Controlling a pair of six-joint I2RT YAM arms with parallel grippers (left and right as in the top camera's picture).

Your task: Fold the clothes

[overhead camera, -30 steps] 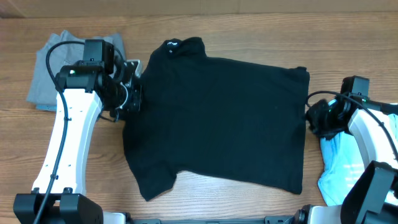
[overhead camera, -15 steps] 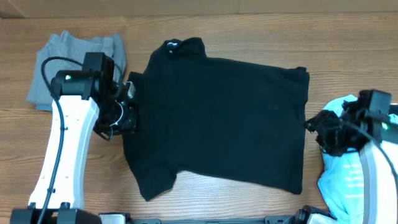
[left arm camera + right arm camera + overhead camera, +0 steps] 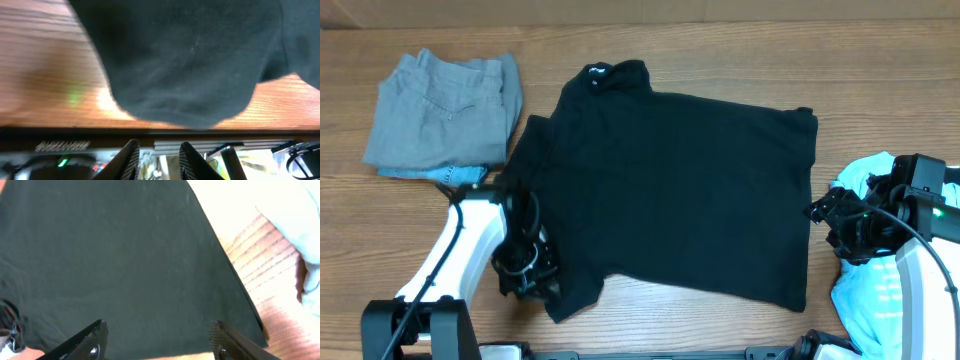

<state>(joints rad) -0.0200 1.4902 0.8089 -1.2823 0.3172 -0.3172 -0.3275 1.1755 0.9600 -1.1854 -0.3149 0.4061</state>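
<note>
No legible text; white mark (image 3: 597, 72) on black shirt (image 3: 670, 190) unreadable

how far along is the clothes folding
Done: the grey piece lies folded at the table's far left. In hand: the black shirt is spread flat, no fold made; the left gripper sits open at its near sleeve, the right gripper open over its right edge. Left: the shirt's folds, and the light-blue tee heaped at the right.

Light-blue tee (image 3: 860, 300) partly behind right arm (image 3: 932, 290)
</note>
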